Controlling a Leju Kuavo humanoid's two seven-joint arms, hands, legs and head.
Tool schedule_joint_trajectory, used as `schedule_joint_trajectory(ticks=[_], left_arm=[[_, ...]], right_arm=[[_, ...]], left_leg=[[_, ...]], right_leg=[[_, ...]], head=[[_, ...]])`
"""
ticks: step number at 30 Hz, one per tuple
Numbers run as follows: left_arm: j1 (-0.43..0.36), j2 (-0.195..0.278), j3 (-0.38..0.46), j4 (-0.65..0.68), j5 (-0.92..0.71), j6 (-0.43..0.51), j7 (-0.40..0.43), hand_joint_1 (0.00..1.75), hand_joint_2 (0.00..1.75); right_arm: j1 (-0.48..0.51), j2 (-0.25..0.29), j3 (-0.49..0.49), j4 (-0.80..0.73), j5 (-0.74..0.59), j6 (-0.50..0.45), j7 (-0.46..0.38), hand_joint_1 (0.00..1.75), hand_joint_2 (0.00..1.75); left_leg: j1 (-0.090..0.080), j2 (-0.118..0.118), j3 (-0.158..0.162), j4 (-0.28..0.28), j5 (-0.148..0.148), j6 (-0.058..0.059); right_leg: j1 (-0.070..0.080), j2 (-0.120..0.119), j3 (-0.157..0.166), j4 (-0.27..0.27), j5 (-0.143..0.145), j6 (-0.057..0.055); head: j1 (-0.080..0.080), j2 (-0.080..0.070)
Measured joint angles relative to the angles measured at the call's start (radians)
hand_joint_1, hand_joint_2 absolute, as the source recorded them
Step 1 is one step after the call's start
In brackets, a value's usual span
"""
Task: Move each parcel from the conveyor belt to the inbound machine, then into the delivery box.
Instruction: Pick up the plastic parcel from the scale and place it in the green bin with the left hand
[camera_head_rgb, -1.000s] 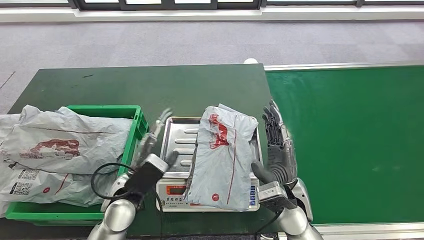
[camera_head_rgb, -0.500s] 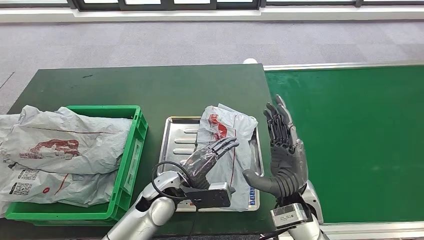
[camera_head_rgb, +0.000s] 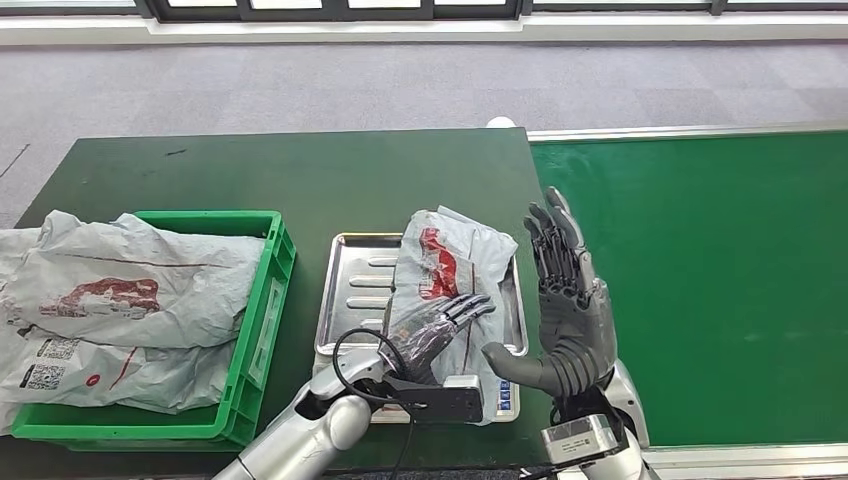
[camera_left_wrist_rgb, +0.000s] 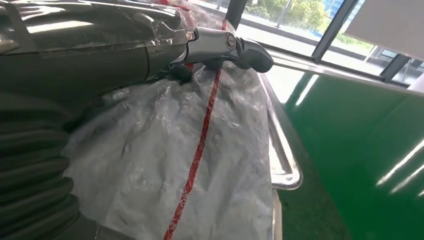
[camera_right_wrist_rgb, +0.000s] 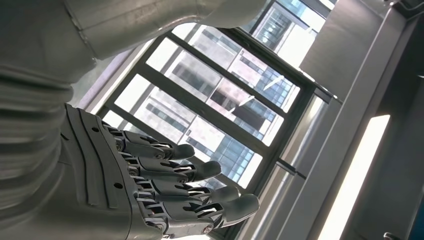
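Note:
A grey plastic parcel (camera_head_rgb: 445, 270) with red print lies on the steel tray of the weighing machine (camera_head_rgb: 352, 285), its near end hanging over the display. My left hand (camera_head_rgb: 437, 328) rests flat on the parcel's near half with fingers spread; in the left wrist view its thumb (camera_left_wrist_rgb: 227, 44) lies over the crinkled parcel (camera_left_wrist_rgb: 200, 160). My right hand (camera_head_rgb: 565, 305) is raised just right of the machine, palm toward the parcel, fingers straight and apart, holding nothing. The right wrist view shows that hand (camera_right_wrist_rgb: 150, 190) open against the windows.
A green crate (camera_head_rgb: 262, 300) stands left of the machine, with grey parcels (camera_head_rgb: 120, 290) spilling over its left side. The green conveyor belt (camera_head_rgb: 710, 280) runs along the right, bare of parcels. All sits on a dark green table (camera_head_rgb: 300, 175).
My left hand swung from beside the crate across the tray onto the parcel. My right hand drew back from the parcel's right edge and rose.

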Motion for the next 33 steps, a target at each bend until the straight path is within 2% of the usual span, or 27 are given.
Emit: schedule_joint_trajectory(ticks=[11, 22, 26, 33], left_arm=[[-0.025, -0.018, -0.035, 0.107, -0.047, 0.021, 0.001, 0.00, 1.75], [-0.034, -0.023, -0.038, 0.139, -0.051, 0.021, 0.001, 0.01, 1.75], [-0.036, -0.024, -0.039, 0.144, -0.059, 0.024, 0.000, 1.72, 1.75], [-0.032, -0.022, -0.039, 0.114, -0.105, 0.126, 0.013, 1.75, 1.75]], right_arm=[[-0.008, 0.011, 0.000, 0.000, 0.005, 0.023, 0.000, 0.00, 1.75], [-0.015, 0.012, 0.000, 0.000, 0.006, 0.028, 0.000, 0.00, 1.75], [-0.016, 0.012, 0.000, 0.000, 0.007, 0.028, 0.000, 0.00, 1.75], [-0.015, 0.012, 0.000, 0.000, 0.010, 0.025, 0.003, 0.00, 1.75]], left_leg=[[0.000, 0.000, 0.000, 0.000, 0.000, 0.000], [0.000, 0.000, 0.000, 0.000, 0.000, 0.000], [0.000, 0.000, 0.001, 0.000, 0.000, 0.000], [0.000, 0.000, 0.001, 0.000, 0.000, 0.000]], right_leg=[[0.000, 0.000, 0.000, 0.000, 0.000, 0.000], [0.000, 0.000, 0.001, 0.000, 0.000, 0.000], [0.000, 0.000, 0.001, 0.000, 0.000, 0.000], [0.000, 0.000, 0.001, 0.000, 0.000, 0.000]], head=[[0.000, 0.000], [0.000, 0.000], [0.000, 0.000], [0.000, 0.000]])
